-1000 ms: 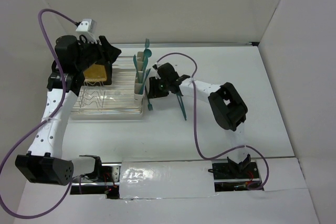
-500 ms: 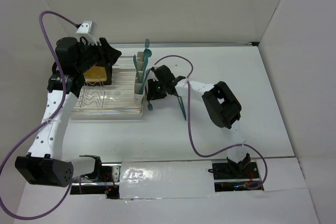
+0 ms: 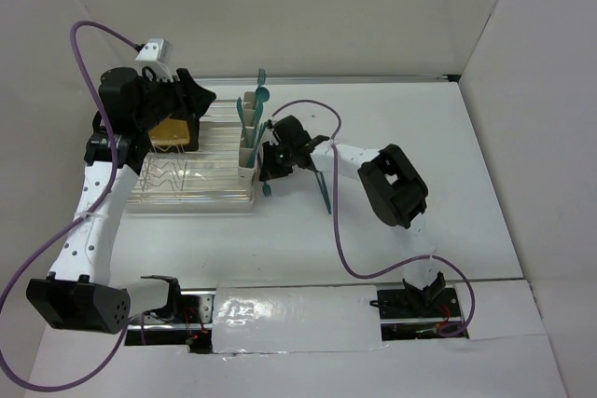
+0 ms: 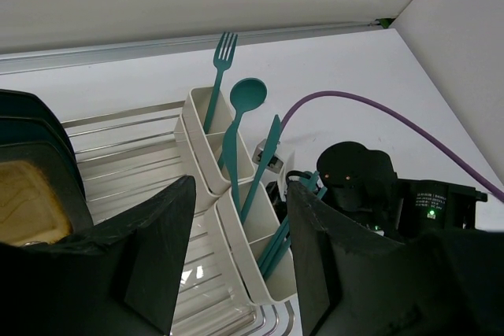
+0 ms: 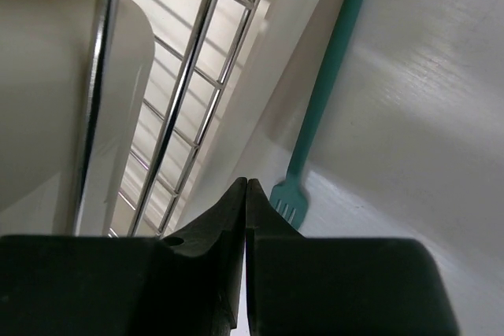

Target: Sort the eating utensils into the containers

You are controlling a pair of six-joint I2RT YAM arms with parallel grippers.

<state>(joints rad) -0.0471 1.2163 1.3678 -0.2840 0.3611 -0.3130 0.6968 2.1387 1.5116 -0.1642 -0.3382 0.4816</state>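
Note:
The containers [image 3: 248, 137] are joined cream cups at the right end of the clear dish rack [image 3: 187, 184]. In the left wrist view the cups [image 4: 236, 222] hold upright teal utensils: a fork [image 4: 222, 68], a spoon [image 4: 247, 96], a knife [image 4: 266, 155] and several more in the near cup [image 4: 285, 243]. My left gripper [image 4: 240, 188] hovers open over the rack, left of the cups, holding nothing. My right gripper [image 5: 246, 188] is shut with nothing between its tips, low beside the rack. A teal fork [image 5: 324, 112] lies on the table just right of it. Another teal utensil [image 3: 322, 188] lies further right.
A yellow block [image 3: 173, 130] stands in the rack under my left arm, next to dark plates [image 4: 31, 139]. The rack's wire ribs [image 5: 201, 92] run close along my right gripper's left side. Purple cables [image 3: 322, 114] loop over both arms. White walls close in the table.
My right gripper has shut its jaws and edged slightly left toward the rack's corner. The left arm and the utensils have not moved.

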